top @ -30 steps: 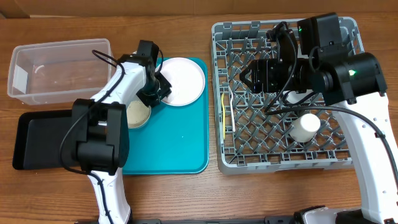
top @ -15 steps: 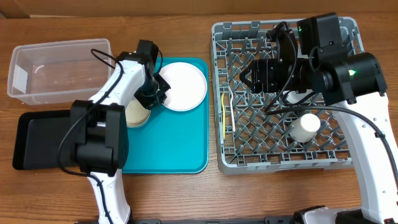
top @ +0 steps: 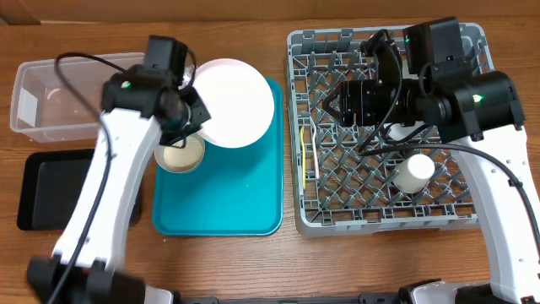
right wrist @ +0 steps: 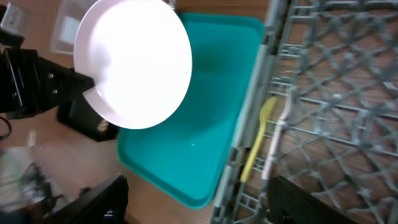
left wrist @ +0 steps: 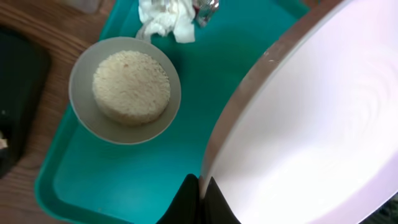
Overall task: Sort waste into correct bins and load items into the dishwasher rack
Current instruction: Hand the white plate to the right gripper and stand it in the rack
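Both claws aloft: left claw [top: 189, 115] clenched on the white plate [top: 236, 101] over the teal tray [top: 228, 198], right claw [top: 334, 100] splayed above the rack [top: 337, 207].

Overhead looked straight down on my table [top: 253, 270]. My left wrist camera sat close above the teal tray [left wrist: 118, 180] and white plate [left wrist: 311, 124]; my right wrist camera saw both from farther off.

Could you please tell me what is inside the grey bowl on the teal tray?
The grey bowl holds a round mound of white rice grains. The mound covers the bowl's floor, so anything beneath it is hidden.
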